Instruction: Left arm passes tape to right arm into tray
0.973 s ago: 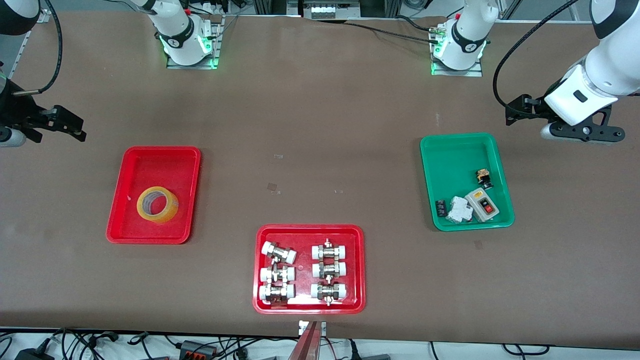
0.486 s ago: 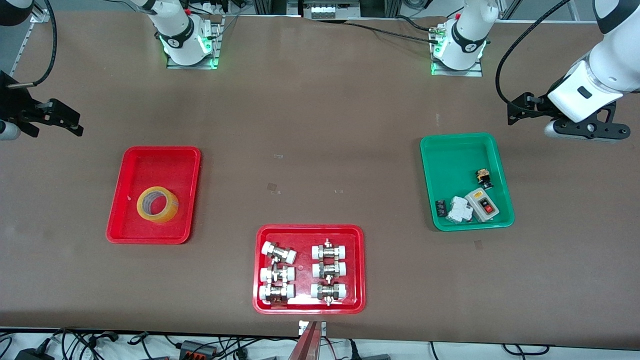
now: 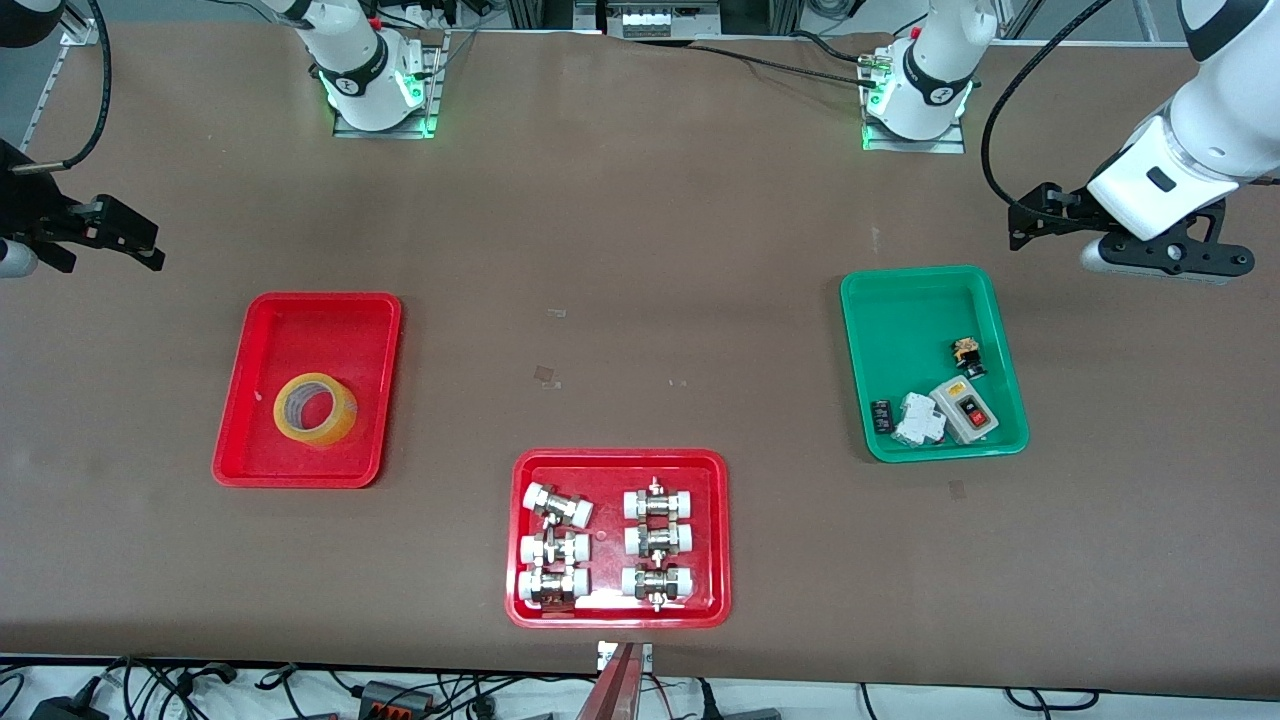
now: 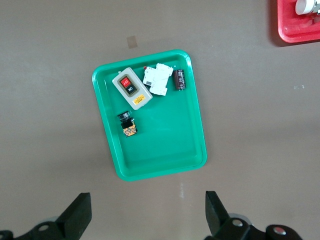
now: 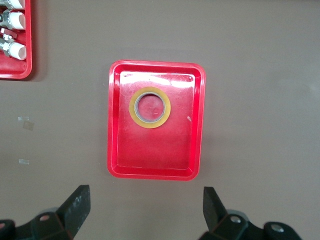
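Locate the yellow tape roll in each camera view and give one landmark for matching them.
Front view: the tape lies flat in the plain red tray, in the half nearer the camera.
Left wrist view: not in it.
Right wrist view: the tape sits in the same tray.
Shared landmark: the fittings tray.

The counter [image 3: 640, 300] is plain dull brown. A translucent yellow roll of tape [image 3: 316, 409] with a pale core lies in a bright red tray [image 3: 262, 370]. A second red tray [image 3: 620, 461] holds silvery metal fittings [image 3: 605, 546] with white caps. The green tray [image 3: 905, 300] carries a grey switch box [image 3: 965, 410] with a red button, a white breaker [image 3: 920, 418] and a small black cylinder [image 3: 881, 416]. Both arms are white with black claws.
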You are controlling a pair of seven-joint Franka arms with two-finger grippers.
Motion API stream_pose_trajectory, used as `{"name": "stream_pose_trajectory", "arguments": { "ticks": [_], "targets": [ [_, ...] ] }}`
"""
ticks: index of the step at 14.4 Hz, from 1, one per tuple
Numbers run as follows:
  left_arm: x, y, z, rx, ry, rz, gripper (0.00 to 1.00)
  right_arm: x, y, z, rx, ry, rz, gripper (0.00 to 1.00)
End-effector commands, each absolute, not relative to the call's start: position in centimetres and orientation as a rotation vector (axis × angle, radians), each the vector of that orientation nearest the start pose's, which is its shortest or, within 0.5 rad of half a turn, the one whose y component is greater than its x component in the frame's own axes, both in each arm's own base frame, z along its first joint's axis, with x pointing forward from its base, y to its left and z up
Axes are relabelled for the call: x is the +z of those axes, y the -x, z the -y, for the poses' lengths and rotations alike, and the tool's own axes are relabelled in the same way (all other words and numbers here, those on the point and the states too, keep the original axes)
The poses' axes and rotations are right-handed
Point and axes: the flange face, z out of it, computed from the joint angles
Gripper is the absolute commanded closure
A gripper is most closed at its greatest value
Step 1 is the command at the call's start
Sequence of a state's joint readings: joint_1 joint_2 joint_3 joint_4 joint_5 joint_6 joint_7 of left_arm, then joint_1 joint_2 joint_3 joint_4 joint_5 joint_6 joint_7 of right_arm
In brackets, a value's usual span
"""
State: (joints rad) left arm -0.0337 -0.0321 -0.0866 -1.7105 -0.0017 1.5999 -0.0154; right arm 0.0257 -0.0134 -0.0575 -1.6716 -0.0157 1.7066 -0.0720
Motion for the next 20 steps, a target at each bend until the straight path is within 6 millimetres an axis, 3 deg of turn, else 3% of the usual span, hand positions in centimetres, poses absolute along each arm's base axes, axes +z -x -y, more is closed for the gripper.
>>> {"name": "stream_pose_trajectory", "arguments": {
  "ticks": [1, 2, 9, 20],
  "targets": [
    [59.0, -53.7, 7.7, 0.063, 3.130, -0.180, 0.00, 60.0, -55.5, 2.0, -0.081, 3.152, 0.038, 0.00],
    [59.3, -53.6, 8.6, 0.053, 3.128, -0.203, 0.00, 60.0, -55.5, 2.0, -0.081, 3.152, 0.038, 0.00],
    [59.5, -53.5, 9.3, 0.038, 3.126, -0.225, 0.00, 60.0, -55.5, 2.8, -0.082, 3.148, 0.011, 0.00],
    [59.7, -53.8, 9.0, 0.010, 3.135, -0.216, 0.00, 59.6, -55.2, 2.6, -0.034, 3.140, 0.014, 0.00]
  ]
}}
